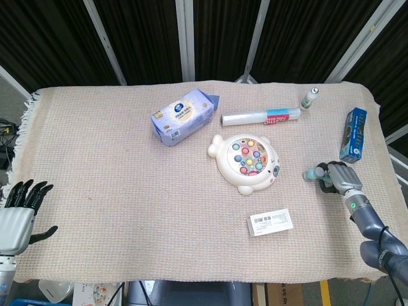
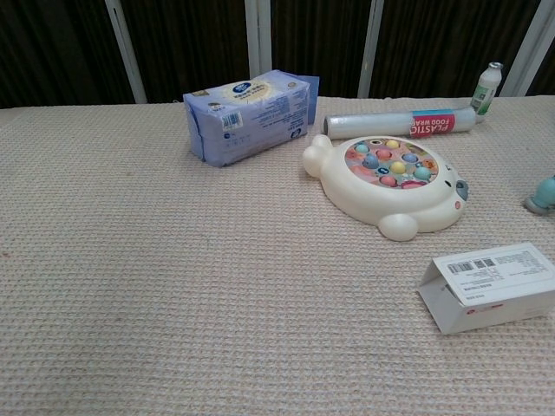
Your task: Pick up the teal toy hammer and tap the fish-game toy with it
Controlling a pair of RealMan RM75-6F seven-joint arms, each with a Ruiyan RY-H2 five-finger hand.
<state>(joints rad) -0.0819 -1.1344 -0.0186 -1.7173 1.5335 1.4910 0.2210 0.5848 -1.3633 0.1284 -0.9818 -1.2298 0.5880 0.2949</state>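
The teal toy hammer [image 1: 312,173] lies on the cloth near the table's right edge; only its head shows, also at the chest view's right border as the teal hammer head [image 2: 544,194]. My right hand [image 1: 338,176] sits over the handle with its fingers curled around it, hiding it. The hammer still rests on the cloth. The cream fish-game toy [image 1: 247,164] with coloured fish lies left of the hammer, and the fish-game toy [image 2: 390,183] fills the chest view's centre right. My left hand [image 1: 19,210] hangs off the table's front left corner, fingers spread, holding nothing.
A blue tissue pack [image 1: 183,116], a plastic wrap roll [image 1: 261,117] and a small bottle [image 1: 310,98] lie behind the fish game. A blue box [image 1: 353,134] lies just beyond my right hand. A white labelled box [image 1: 270,222] sits in front of the toy.
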